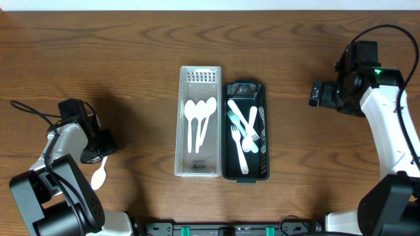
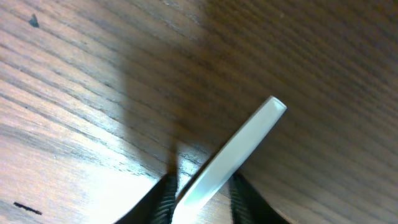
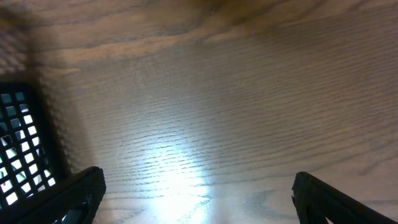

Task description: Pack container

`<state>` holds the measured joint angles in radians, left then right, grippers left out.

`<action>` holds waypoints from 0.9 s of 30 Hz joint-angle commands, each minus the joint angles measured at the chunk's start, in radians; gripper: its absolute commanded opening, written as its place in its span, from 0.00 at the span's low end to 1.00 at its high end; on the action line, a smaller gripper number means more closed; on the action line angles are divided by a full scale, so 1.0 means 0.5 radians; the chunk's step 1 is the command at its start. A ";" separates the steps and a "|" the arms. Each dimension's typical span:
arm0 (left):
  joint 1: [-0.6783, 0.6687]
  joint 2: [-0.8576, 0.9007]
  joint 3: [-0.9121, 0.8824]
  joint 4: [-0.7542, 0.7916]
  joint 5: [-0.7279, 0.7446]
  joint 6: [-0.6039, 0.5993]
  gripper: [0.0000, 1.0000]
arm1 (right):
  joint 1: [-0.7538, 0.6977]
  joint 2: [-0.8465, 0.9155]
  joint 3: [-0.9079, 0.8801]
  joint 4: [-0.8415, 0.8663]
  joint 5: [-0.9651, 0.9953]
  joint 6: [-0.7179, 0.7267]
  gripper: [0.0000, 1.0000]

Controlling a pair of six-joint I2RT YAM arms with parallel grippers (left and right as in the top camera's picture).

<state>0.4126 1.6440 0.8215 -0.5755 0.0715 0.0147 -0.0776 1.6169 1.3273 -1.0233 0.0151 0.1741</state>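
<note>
Left gripper (image 2: 202,196) closing on white spoon (image 2: 239,149) handle, far left of table (image 1: 131,39), well apart from trays. Sorted packing: spoons (image 1: 199,118) in clear tray (image 1: 180,118), forks (image 1: 243,128) in dark basket (image 1: 266,124); so probably headed for clear tray. Right gripper (image 3: 199,199) spread wide, empty, parked beside basket, out of way.

Brown wood-grain table (image 1: 131,39) fills view; bright glare patch, probably overhead lamp; no walls visible.

bright glare on blurry tabletop (image 3: 177,171)
</note>
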 commanded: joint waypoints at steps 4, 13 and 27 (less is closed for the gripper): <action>0.011 0.087 -0.029 -0.011 0.007 0.007 0.19 | -0.007 0.014 -0.005 0.002 -0.009 -0.031 0.99; 0.011 0.087 -0.029 -0.010 0.007 0.007 0.10 | -0.007 0.014 -0.005 0.002 -0.009 -0.031 0.99; 0.011 0.082 -0.023 0.002 0.008 -0.002 0.06 | -0.007 0.014 -0.005 0.002 -0.009 -0.031 0.99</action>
<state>0.4126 1.6436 0.8276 -0.5774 0.0723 0.0196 -0.0776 1.6169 1.3273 -1.0233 0.0151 0.1738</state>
